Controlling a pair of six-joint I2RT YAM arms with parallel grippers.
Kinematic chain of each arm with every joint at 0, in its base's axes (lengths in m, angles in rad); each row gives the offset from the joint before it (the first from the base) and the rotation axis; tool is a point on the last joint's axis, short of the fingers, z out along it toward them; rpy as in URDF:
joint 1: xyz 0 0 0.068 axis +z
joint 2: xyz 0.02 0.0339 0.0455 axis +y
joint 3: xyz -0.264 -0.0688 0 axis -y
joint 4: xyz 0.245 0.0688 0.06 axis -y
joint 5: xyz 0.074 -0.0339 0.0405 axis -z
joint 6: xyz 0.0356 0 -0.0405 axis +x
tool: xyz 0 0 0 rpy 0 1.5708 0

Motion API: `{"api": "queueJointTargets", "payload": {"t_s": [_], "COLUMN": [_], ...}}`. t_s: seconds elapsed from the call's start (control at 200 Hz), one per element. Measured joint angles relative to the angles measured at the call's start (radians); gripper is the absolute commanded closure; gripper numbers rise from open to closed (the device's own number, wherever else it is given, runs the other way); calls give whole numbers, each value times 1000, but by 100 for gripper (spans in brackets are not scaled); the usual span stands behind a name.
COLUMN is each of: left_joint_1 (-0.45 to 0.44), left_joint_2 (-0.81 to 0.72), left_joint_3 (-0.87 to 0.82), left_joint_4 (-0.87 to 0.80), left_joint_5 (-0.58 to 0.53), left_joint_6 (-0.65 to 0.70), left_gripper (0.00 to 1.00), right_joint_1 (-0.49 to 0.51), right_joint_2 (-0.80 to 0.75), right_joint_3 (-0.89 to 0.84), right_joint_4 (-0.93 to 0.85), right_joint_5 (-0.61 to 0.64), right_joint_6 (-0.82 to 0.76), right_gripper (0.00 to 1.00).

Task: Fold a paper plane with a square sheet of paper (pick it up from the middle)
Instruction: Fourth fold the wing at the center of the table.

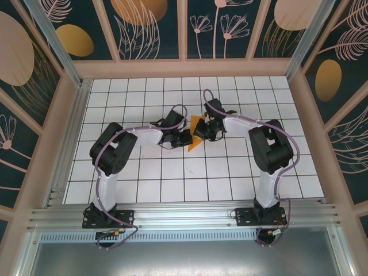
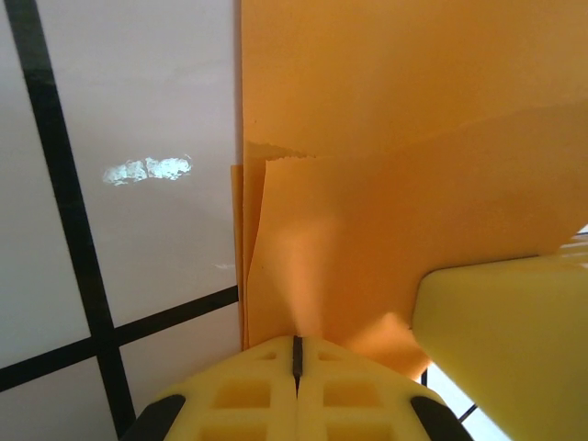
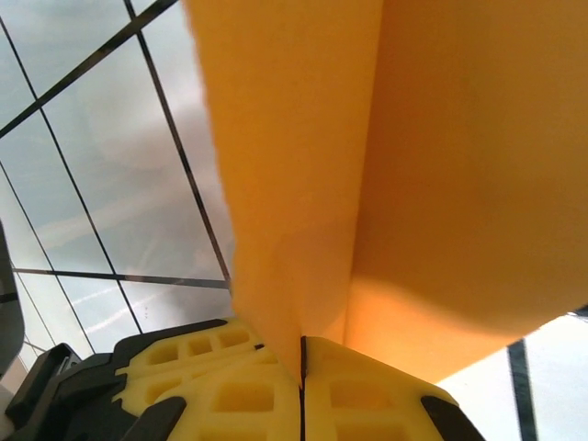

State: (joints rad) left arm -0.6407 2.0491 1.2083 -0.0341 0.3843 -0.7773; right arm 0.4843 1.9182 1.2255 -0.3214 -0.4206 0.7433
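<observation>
At the middle of the white gridded surface, two black robot arms reach inward from either side and meet over a piece of orange paper. Seen from above, the left gripper comes at the paper from the left and the right gripper from the right and slightly farther back. The two stand just beside each other with the paper between them. A pointed orange corner pokes out toward the near edge below them, and a smaller patch of orange shows behind the right gripper.

From the left wrist, that gripper's yellow fingers are pressed together along a thin dark seam. The paper's folded edge runs down just to the left of their tips, which press against the face of the paper. The paper rises away from them in several layers, one short ragged edge showing near the fold, with black grid lines of the surface off to the left. A second yellow block sits in front of the paper's lower right part.

From the right wrist, the yellow fingers are likewise closed tight, and a sharp crease of the paper drops into the seam between them, gripped at its lowest point. Two orange panels spread upward from that crease, one to each side, lifted off the glossy tiles behind.
</observation>
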Motion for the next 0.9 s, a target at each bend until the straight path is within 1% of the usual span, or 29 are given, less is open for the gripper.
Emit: {"api": "queueJointTargets", "payload": {"t_s": [0.12, 0.29, 0.515, 0.741, 0.896], "left_joint_1": [0, 1, 35, 71, 73], "left_joint_2": [0, -20, -79, -72, -32], "left_joint_3": [0, -14, -51, -57, -52], "left_joint_4": [0, 5, 42, 78, 100], "left_joint_5": [0, -28, -61, -71, -62], "left_joint_6": [0, -10, -48, -69, -73], "left_gripper": [97, 94, 94, 93, 93], "right_joint_1": [2, 3, 6, 7, 7], "right_joint_2": [7, 22, 22, 22, 22], "right_joint_3": [6, 27, 31, 31, 31], "right_joint_4": [0, -10, -53, -76, -80], "right_joint_5": [0, 10, 39, 54, 55], "right_joint_6": [0, -1, -8, -21, -31], "right_gripper": [92, 93, 93, 94, 94]}}
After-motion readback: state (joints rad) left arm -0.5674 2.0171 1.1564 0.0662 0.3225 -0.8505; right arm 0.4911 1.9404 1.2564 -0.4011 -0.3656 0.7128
